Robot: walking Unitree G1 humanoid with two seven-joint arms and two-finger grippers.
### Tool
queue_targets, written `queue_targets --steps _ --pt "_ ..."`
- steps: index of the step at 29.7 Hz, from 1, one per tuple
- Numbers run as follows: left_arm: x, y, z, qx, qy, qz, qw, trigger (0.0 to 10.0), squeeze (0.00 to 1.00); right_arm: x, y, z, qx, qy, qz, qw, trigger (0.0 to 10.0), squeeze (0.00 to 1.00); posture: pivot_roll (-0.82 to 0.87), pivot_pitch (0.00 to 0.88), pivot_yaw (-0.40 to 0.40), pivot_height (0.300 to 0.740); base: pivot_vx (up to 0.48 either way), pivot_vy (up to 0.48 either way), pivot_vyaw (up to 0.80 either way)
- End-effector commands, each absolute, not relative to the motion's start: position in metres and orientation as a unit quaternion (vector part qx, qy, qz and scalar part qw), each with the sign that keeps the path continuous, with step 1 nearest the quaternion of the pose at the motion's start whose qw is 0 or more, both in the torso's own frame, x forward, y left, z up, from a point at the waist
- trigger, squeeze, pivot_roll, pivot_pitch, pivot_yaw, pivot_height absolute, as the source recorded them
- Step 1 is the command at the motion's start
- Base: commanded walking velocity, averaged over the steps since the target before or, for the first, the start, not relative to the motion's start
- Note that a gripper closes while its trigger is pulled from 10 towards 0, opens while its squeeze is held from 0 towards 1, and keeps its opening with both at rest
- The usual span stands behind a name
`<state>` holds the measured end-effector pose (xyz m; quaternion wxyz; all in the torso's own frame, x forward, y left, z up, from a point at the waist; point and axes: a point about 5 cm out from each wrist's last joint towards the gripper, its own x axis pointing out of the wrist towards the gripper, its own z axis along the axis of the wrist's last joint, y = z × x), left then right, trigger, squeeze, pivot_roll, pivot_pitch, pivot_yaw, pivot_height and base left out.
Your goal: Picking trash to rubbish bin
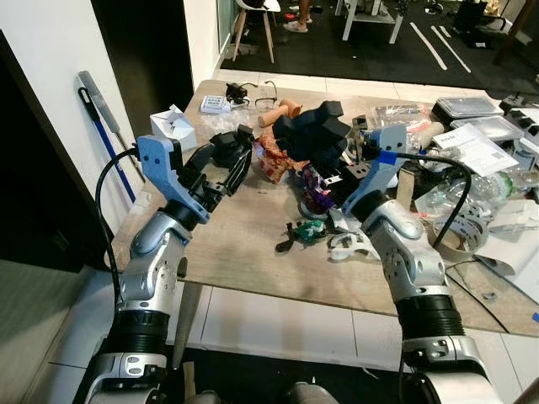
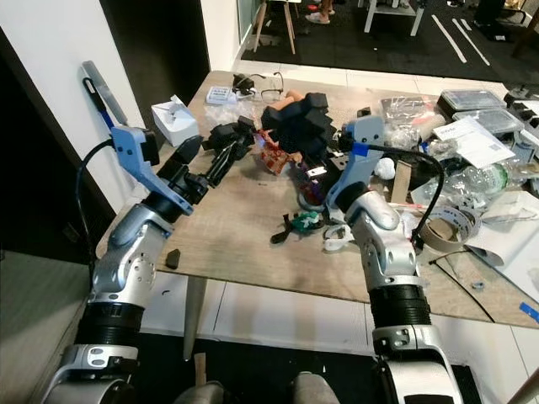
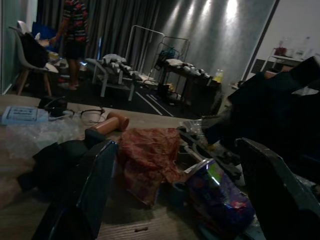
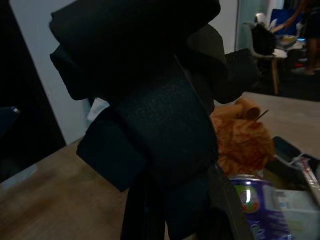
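Note:
Trash lies across a wooden table [image 1: 244, 244]. A crumpled orange-red wrapper [image 1: 274, 160] sits at the middle, with a purple drink can [image 1: 316, 181] beside it. My left gripper [image 1: 236, 162] is open just left of the wrapper, well above the table. In the left wrist view the wrapper [image 3: 150, 160] lies ahead between the two spread fingers [image 3: 85, 190]. My right gripper [image 1: 327, 150] is shut on a big clump of black foam [image 1: 312, 130], held above the can. That foam [image 4: 150, 100] hides the right gripper's fingers in the right wrist view.
A small black lump [image 1: 227, 150] lies by the left fingers. A white box [image 1: 173, 126], glasses [image 1: 261, 97] and a tan tube [image 1: 282, 111] sit at the far left. A tape roll [image 1: 459, 231], plastic packs and papers [image 1: 472, 147] crowd the right. A mop [image 1: 101, 109] leans on the left wall.

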<state>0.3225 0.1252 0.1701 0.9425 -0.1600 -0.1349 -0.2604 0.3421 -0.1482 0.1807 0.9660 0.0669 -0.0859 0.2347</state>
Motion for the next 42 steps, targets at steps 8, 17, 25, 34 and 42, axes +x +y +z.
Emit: queue_targets --steps 8,17,25,34,42 --pt "0.325 0.125 0.164 -0.154 -0.121 -0.245 0.949 10.0 0.00 0.347 -0.144 0.180 0.069 -0.086 0.229 0.967 10.0 0.00 -0.10 0.000 -0.016 0.740 0.000 0.000 0.00" --pt "0.335 0.120 0.158 -0.148 -0.087 -0.263 0.950 10.0 0.00 0.350 -0.143 0.177 0.065 -0.083 0.228 0.968 10.0 0.00 -0.10 0.000 -0.015 0.740 0.000 0.000 0.00" --pt "0.336 0.120 0.154 -0.141 -0.077 -0.266 0.950 10.0 0.00 0.351 -0.142 0.175 0.068 -0.081 0.228 0.968 10.0 0.00 -0.09 0.000 -0.015 0.740 -0.251 0.000 0.00" --pt "0.337 0.120 0.151 -0.138 -0.073 -0.269 0.950 10.0 0.00 0.352 -0.141 0.172 0.068 -0.077 0.230 0.968 10.0 0.00 -0.09 0.000 -0.011 0.740 -0.271 0.000 0.00" --pt "0.337 0.119 0.149 -0.135 -0.071 -0.270 0.951 10.0 0.00 0.352 -0.141 0.170 0.067 -0.074 0.231 0.968 10.0 0.00 -0.09 0.000 -0.012 0.740 -0.283 0.000 0.00"
